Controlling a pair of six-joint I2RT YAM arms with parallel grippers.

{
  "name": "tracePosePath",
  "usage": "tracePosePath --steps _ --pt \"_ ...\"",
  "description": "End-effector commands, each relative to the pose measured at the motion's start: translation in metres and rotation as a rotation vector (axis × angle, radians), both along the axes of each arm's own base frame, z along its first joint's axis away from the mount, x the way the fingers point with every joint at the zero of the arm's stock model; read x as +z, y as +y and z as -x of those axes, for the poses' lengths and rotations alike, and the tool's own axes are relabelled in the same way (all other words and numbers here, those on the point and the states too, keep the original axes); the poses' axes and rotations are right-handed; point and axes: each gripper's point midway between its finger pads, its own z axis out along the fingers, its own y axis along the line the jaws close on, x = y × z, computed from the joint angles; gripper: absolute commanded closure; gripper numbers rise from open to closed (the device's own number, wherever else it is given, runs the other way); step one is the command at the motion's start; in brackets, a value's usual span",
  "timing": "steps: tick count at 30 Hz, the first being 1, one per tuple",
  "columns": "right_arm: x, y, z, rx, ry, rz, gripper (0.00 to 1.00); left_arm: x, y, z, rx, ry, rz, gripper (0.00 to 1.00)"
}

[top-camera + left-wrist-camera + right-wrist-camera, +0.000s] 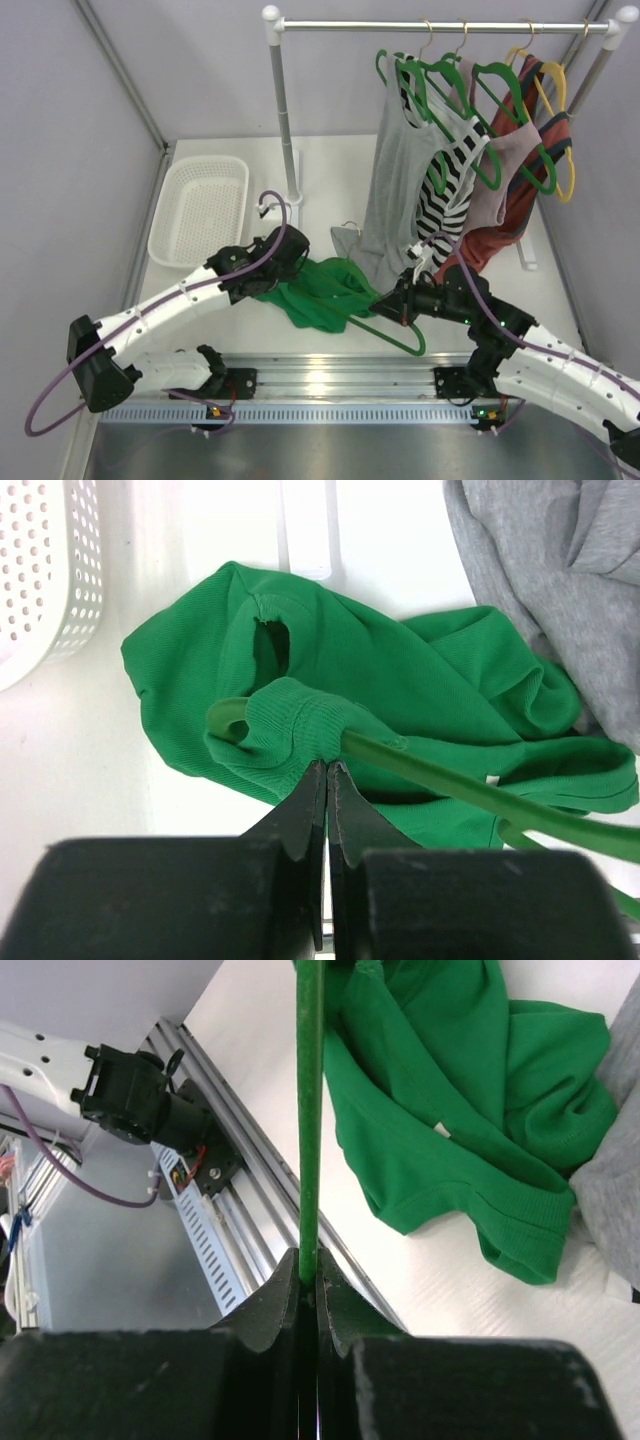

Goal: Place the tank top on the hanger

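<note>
White table (330,170) holds the crumpled tank top (318,290) near its front edge, between our arms. Our left gripper (327,770) pinches a folded strap draped over the hanger (470,786) tip. To the right, our right gripper (308,1260) clamps the hanger's thin bar.

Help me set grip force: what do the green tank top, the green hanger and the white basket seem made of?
The tank top looks like soft knit fabric, matte: fine ribbing, stitched hems, loose folds. The hanger is a thin smooth rod with slight sheen, plastic or coated wire; I cannot tell which. The basket looks like rigid white plastic, with regular perforated walls.
</note>
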Motion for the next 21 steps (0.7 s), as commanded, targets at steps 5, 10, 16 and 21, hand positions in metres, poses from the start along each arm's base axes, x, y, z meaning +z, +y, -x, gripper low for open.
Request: tracePosePath --steps 5,10,16,21 --pt "0.026 0.000 -0.022 -0.096 -0.140 -0.086 1.00 0.026 -0.004 0.001 -0.011 -0.061 0.039 1.00" --pt "0.027 -0.004 -0.026 -0.134 -0.165 -0.083 1.00 0.026 -0.001 0.003 -0.004 -0.057 0.032 1.00" --pt "0.033 -0.005 -0.026 -0.138 -0.193 -0.120 1.00 0.025 -0.001 0.003 0.008 -0.054 0.036 1.00" --pt "0.037 0.007 -0.025 -0.129 -0.196 -0.176 1.00 0.036 -0.008 0.000 0.011 -0.078 0.053 1.00"
